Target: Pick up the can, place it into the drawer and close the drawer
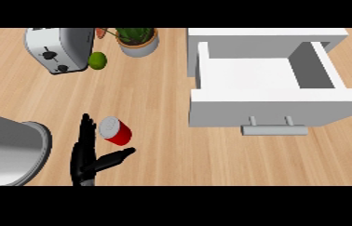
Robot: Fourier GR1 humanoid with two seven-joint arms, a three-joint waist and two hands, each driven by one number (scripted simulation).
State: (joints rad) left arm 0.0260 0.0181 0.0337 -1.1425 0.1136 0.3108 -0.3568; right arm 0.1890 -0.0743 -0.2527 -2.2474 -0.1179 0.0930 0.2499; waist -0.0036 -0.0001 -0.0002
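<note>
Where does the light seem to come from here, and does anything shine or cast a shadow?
In the head view, lighting is soft and even; the drawer is shaded darker on its right inner wall, the toaster shows pale sheen on top, the red can has a bright lid, and the left hand casts hardly any shadow on the counter.

A red cylindrical can with a silver lid [115, 130] stands on the light wooden counter [158, 104], left of the open white drawer [265, 92] with its grey bar handle [274, 129]. The black left hand [88, 156], fingers straight, is just left of the can, with a small gap between them.
</note>
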